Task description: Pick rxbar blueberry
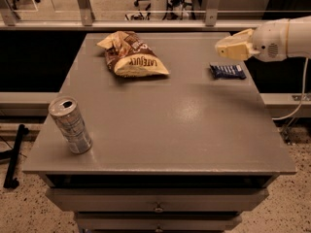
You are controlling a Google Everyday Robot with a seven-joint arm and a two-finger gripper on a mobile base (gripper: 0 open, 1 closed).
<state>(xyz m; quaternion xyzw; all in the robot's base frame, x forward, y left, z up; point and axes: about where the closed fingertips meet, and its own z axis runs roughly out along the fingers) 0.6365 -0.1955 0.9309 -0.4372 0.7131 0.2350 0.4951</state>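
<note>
The rxbar blueberry (227, 71) is a small flat dark blue wrapper with white lettering. It lies flat on the grey table (160, 125) near the right edge, towards the back. My gripper (232, 47) is cream-coloured and reaches in from the right on a white arm. It hovers just above and slightly behind the bar, apart from it, and holds nothing.
A brown and cream chip bag (131, 56) lies at the back centre-left. A silver drink can (70, 125) stands upright near the front left corner. Drawers sit under the table's front edge. A railing runs behind the table.
</note>
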